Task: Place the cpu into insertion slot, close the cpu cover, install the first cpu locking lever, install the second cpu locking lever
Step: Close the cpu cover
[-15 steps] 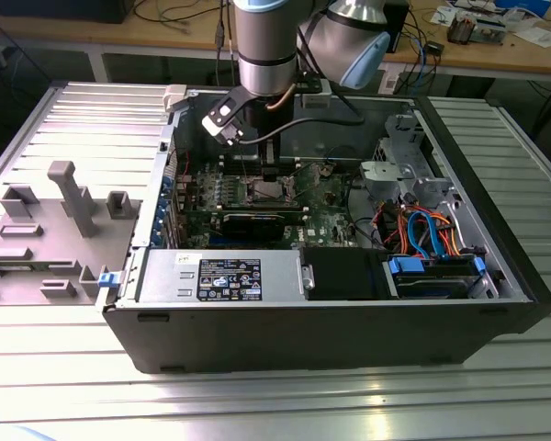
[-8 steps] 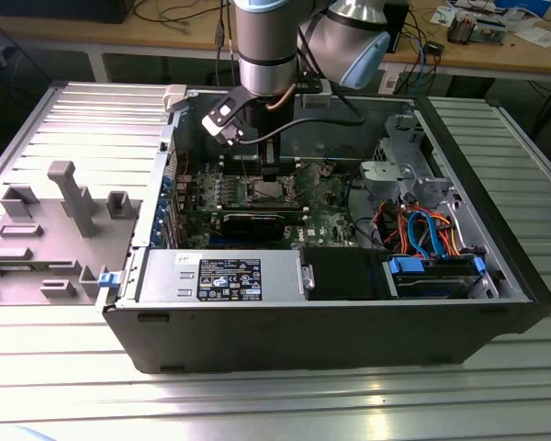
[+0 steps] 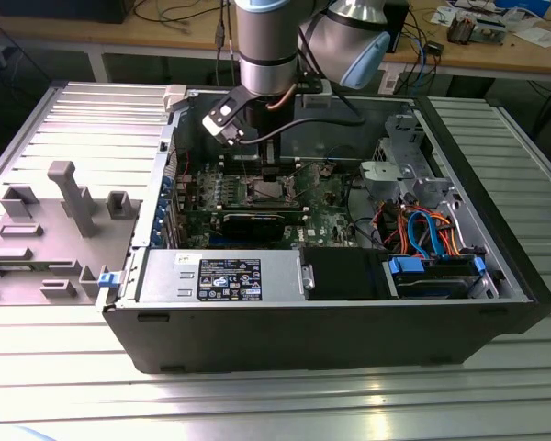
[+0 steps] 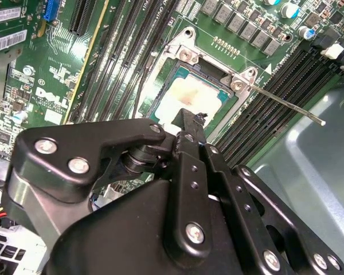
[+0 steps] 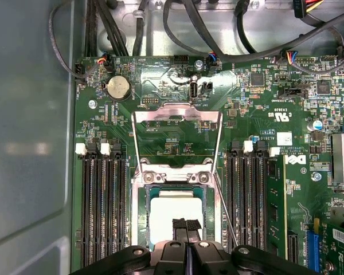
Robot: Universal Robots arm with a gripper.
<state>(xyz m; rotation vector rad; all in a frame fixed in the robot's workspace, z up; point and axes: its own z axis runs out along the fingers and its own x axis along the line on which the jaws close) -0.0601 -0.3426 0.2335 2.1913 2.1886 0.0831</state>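
- Cpu (image 5: pixel 172 209) lies flat in the slot (image 5: pixel 141 217), right under the fingertips. An off-centre push could tilt it and bend pins, I'd guess.
- Gripper (image 5: pixel 186 224): fingers pinched together with nothing between them, tips at or just above the cpu's top.
- Just past it the cover (image 5: pixel 178 116) is flipped open, and one lever (image 4: pixel 284 103) sticks out unlatched beside it.
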